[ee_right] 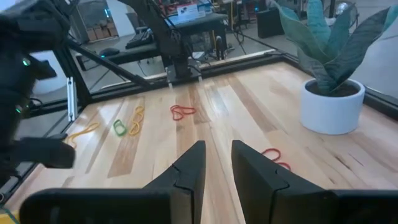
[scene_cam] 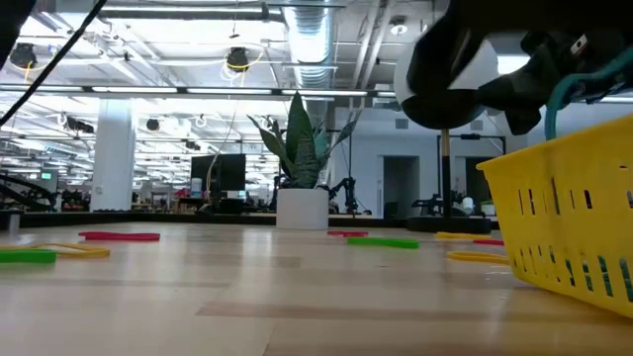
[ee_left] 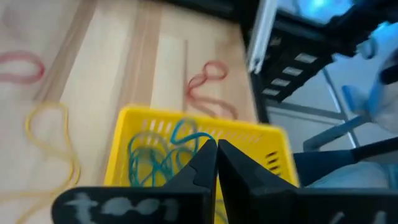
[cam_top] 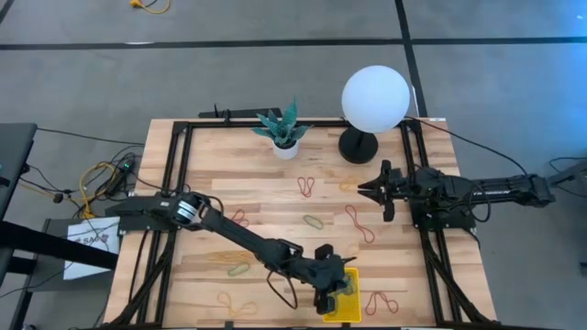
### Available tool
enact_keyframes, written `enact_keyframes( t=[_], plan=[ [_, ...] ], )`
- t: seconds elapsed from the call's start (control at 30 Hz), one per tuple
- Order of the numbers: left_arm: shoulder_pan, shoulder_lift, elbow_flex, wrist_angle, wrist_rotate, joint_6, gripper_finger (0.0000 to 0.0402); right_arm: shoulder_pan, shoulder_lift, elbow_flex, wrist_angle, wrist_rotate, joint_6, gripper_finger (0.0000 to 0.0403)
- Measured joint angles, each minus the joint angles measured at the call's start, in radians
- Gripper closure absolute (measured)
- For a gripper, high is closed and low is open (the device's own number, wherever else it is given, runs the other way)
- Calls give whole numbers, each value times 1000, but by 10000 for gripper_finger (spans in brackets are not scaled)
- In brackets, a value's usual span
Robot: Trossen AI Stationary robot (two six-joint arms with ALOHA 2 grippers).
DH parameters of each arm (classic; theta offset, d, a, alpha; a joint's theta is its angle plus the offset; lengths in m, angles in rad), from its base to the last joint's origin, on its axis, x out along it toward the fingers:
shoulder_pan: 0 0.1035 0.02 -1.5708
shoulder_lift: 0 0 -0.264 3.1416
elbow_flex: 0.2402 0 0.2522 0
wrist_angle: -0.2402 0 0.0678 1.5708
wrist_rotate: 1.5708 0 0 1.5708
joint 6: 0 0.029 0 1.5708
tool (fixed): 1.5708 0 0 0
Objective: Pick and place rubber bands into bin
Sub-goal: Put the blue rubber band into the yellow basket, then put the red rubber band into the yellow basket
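Wooden slatted table [cam_top: 275, 211] inside a black frame, seen from above, with loose bands scattered over it.

Large dark lettering is seen on the white paper at the lower left. The left gripper [cam_top: 332, 291] is stretched to the lower centre, above the small bright-yellow slotted plastic bin [cam_top: 352, 310], its fingers [ee_left: 205, 163] pressed together; teal rubber bands [ee_left: 155, 158] are seen lying inside the bin. The right gripper [cam_top: 364, 188] is held at the right of centre, pointing left, fingers slightly spread, nothing between them. A red figure-eight rubber band [cam_top: 359, 223] lies diagonally at centre right.
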Motion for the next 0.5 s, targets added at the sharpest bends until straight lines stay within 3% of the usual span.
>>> enact_keyframes(
  t=[0.2,0.5],
  plan=[
    [0,38,-5,12,-10,-16,386,0,0,0,5,0,0,331],
    [1,46,4,-6,-5,-17,330,-1,-1,0,27,1,-10,331]
  ],
)
